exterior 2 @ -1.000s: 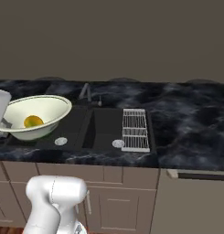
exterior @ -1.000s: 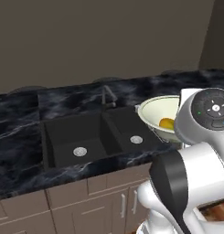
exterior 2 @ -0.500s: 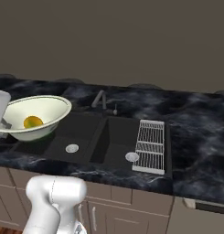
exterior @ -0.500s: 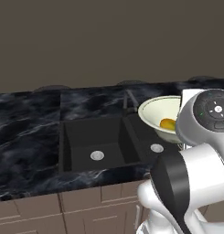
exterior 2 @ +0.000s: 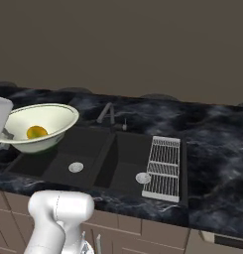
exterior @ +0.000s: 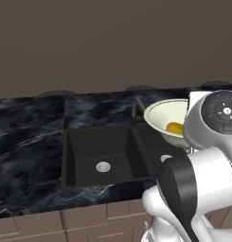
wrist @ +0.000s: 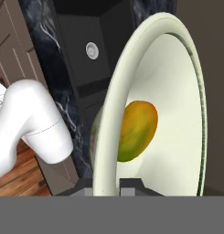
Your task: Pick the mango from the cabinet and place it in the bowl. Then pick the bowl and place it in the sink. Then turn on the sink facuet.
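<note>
Clamping the rim of the bowl (wrist: 145,114) between both finger tips, gripper (wrist: 107,186) pinched tight on the thin wall at the 6 o'clock edge of the hand view. Carrying the mango (wrist: 137,130) inside, lying against the bowl's inner curve just past the gripped rim. Holding the bowl (exterior 2: 41,126) up off the counter, hanging over the 9 o'clock end of the sink (exterior 2: 100,161) in the right base view, with the mango (exterior 2: 36,132) sitting low in its hollow. Showing the same bowl (exterior: 170,120) at 3 o'clock in the left base view, partly behind the arm, mango (exterior: 174,127) at its bottom, above the sink (exterior: 105,156). Standing behind the basin at its 12 o'clock edge, the sink facuet (exterior 2: 107,113), well apart from the bowl. Lying over the 3 o'clock end of the sink, a ribbed drain rack (exterior 2: 165,166).
</note>
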